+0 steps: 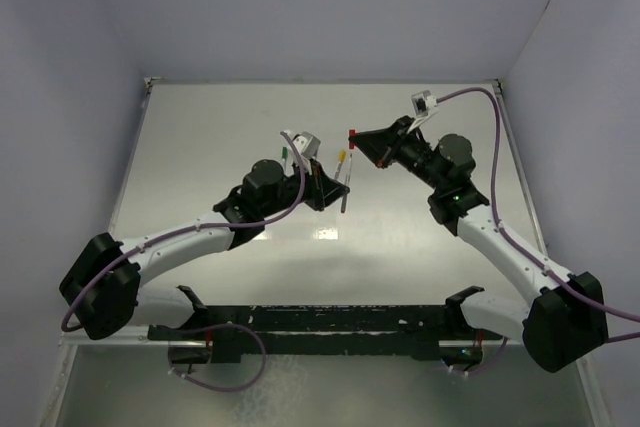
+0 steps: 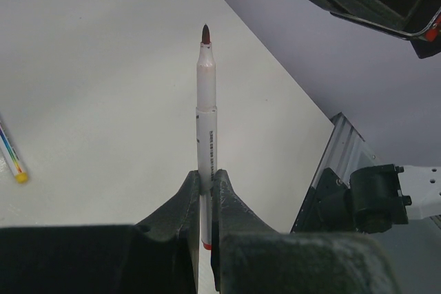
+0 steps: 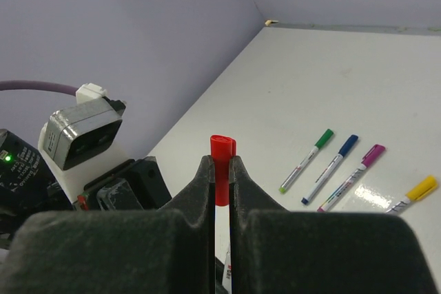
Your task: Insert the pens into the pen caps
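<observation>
Black left fingers (image 2: 182, 204) pinch a slim white pen (image 2: 206, 101) — right fingers (image 3: 200, 191) clamp a stubby red cap (image 3: 222, 153).

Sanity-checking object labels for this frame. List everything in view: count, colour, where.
uncapped pen: 1, white barrel with a dark red tip, standing up out of the left gripper
red cap: 1, red, pinched in the right gripper, near the pen's tip but not on it
capped pens: 4, white barrels with green, blue, magenta and yellow caps, lying in a row on the table
table: 1, pale grey
walls: pale lilac, around the table's far end and sides
arms: 2, white and black, reaching in from the near edge
left gripper: 1, black, shut on the uncapped pen
right gripper: 1, black, shut on the red cap
</observation>
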